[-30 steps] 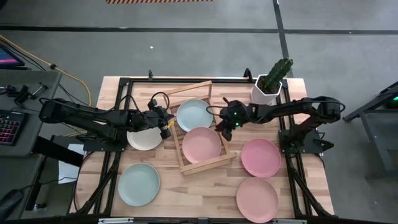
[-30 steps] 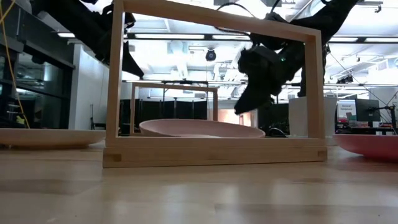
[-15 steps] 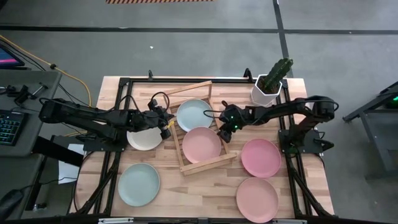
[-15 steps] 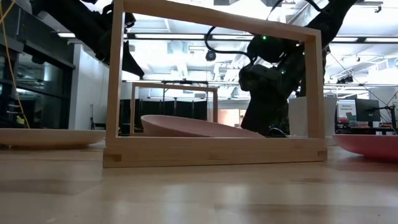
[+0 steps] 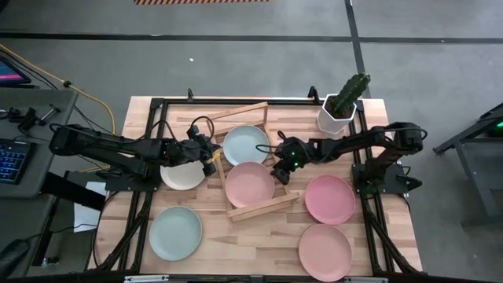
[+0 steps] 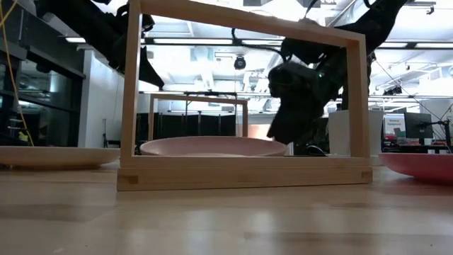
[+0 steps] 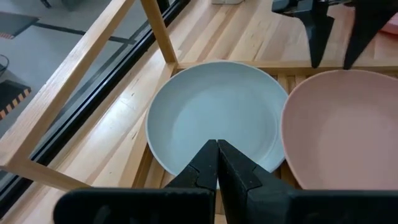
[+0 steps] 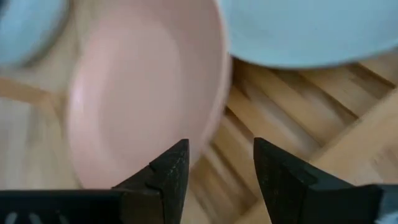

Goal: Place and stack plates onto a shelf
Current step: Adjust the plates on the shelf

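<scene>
Since nudged, pink plate (image 5: 249, 184) seemingly flat

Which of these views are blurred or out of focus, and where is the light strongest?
Right wrist view: the pink plate and shelf slats are smeared by blur. Left wrist view: sharp on the mint-blue plate. Low view: bright ceiling lights behind turn the right gripper into a dark silhouette. High view: even light, soft shadows.

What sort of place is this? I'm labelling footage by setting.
Probably a robotics lab or workshop: bare concrete floor, a keyboard on a side desk, and an open hall with ceiling strip lights behind the table.
</scene>
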Controlling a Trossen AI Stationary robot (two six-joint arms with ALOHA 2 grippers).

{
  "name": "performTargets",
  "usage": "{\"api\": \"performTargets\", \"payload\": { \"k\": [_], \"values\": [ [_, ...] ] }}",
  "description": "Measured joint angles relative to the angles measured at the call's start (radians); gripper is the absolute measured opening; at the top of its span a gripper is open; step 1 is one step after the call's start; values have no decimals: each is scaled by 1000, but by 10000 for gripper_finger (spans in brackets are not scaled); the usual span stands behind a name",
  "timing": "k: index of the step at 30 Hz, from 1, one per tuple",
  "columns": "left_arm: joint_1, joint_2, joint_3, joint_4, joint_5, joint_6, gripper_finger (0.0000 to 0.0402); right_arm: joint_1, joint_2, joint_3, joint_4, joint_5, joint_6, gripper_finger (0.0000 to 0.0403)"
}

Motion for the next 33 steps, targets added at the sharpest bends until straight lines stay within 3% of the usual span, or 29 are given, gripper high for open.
{"api": "performTargets", "payload": {
  "k": [10, 16, 33],
  "values": [
    [0, 0, 0, 10, 0, 1, 0, 74, 0, 46, -21, 135, 29, 161],
    [0, 0, 0, 16, 0, 3, 0, 99, 0, 65, -119, 255, 44, 161],
    [0, 0, 0, 19, 1, 8, 0, 130, 57, 66, -85, 263, 92, 160]
  ]
}}
